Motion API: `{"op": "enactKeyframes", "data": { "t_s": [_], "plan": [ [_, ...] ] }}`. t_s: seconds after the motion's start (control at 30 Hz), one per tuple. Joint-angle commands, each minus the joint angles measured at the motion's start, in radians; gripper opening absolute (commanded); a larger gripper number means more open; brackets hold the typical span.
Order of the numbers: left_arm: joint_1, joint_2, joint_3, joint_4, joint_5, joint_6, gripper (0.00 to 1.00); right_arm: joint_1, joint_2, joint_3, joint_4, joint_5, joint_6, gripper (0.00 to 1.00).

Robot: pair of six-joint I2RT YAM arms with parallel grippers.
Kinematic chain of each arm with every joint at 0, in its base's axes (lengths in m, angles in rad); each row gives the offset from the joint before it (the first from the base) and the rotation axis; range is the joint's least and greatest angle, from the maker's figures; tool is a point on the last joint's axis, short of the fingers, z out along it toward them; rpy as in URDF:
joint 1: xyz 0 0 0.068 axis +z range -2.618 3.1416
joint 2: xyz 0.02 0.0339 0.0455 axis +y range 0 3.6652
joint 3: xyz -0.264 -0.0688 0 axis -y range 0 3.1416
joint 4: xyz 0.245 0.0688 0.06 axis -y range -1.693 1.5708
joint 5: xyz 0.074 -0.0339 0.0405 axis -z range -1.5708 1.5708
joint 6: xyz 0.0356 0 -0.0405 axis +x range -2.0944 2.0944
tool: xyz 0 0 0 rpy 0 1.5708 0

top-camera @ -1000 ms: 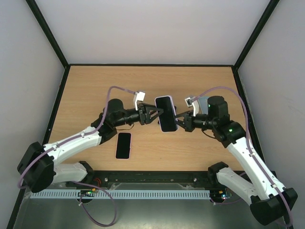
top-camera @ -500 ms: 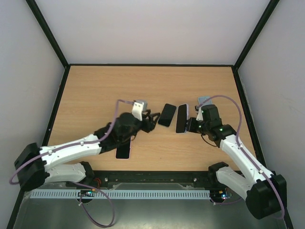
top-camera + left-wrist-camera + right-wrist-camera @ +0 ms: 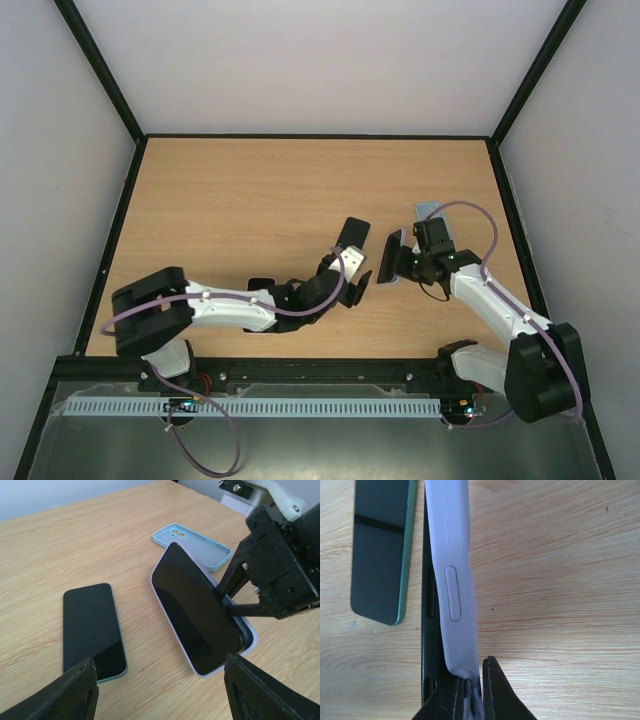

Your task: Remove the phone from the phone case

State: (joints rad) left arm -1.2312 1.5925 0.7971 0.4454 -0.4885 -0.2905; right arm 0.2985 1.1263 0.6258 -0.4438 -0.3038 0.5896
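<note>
A black phone sits in a lavender phone case, tilted up on its edge just above the table. In the top view the phone case is at centre right. My right gripper is shut on the case's rim; in the right wrist view the right gripper pinches the lavender case wall. The black phone shows beside that wall, partly parted from it. My left gripper is open and empty, low over the table just in front of the case; in the top view the left gripper is left of it.
A bare phone with a green edge lies flat beside the case, also in the top view and right wrist view. An empty light-blue case lies behind. Another dark phone lies partly under the left arm.
The right gripper held the cased phone in the air. The left gripper has swung down and right, low over the table. The right gripper has lowered and tilted the case.
</note>
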Motion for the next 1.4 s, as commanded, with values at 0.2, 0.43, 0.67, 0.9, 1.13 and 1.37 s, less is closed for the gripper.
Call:
{"op": "enactKeyframes", "data": {
  "t_s": [0.2, 0.43, 0.67, 0.9, 1.13, 1.37],
  "plan": [
    [-0.019, 0.156, 0.032, 0.285, 0.097, 0.174, 0.67, -0.007, 0.076, 0.033, 0.039, 0.002, 0.02, 0.02],
    [-0.021, 0.245, 0.118, 0.207, 0.103, 0.222, 0.67, -0.009, 0.093, 0.032, 0.063, -0.011, 0.028, 0.02],
    [-0.022, 0.314, 0.194, 0.124, 0.068, 0.253, 0.6, -0.013, 0.123, 0.033, 0.064, -0.042, 0.028, 0.02],
    [-0.024, 0.35, 0.221, 0.05, 0.006, 0.325, 0.6, -0.012, 0.112, 0.021, 0.071, -0.05, 0.029, 0.02],
    [-0.025, 0.373, 0.243, 0.024, -0.054, 0.368, 0.61, -0.013, 0.106, 0.012, 0.075, -0.085, 0.023, 0.02],
    [-0.029, 0.428, 0.281, 0.003, -0.101, 0.41, 0.61, -0.013, 0.109, 0.005, 0.083, -0.205, 0.022, 0.02]
  ]
}}
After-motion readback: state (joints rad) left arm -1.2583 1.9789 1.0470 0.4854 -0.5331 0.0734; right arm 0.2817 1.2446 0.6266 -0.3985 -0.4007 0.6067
